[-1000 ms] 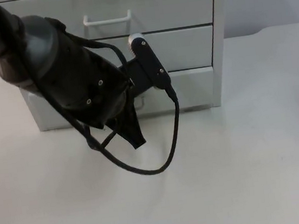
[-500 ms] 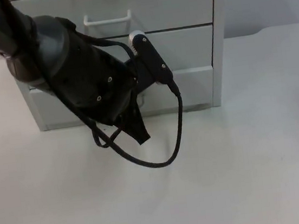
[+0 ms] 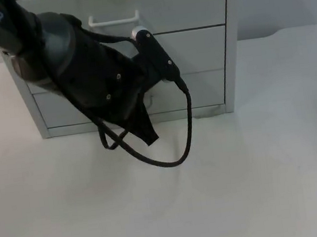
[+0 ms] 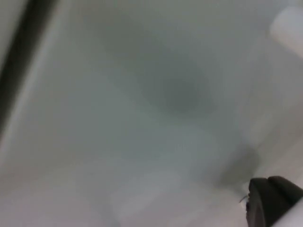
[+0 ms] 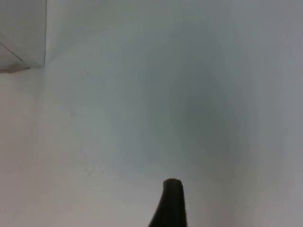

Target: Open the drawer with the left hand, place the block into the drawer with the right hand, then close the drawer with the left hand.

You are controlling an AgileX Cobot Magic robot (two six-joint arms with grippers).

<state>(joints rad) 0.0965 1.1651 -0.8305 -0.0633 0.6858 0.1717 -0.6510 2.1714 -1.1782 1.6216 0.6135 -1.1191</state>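
Drawer (image 3: 190, 91) shut flush, left gripper (image 3: 148, 132) pressed up at its front.

I see the white drawer unit (image 3: 227, 40) standing at the far side of the table (image 3: 258, 175), its lowest drawer sitting level with the fronts above it. My left arm (image 3: 77, 70) reaches across from the unit's left side, and its gripper hangs just in front of that bottom drawer, near the middle, with one dark fingertip (image 3: 148, 135) pointing down toward the table. Those fingers are closed. A white handle (image 3: 113, 20) shows on the drawer higher up, above the arm. Through the left wrist camera I get the pale drawer front (image 4: 142, 104) very close. The right gripper (image 5: 171, 208) waits over bare table, beside the unit's corner (image 5: 23, 42); I cannot tell its state.
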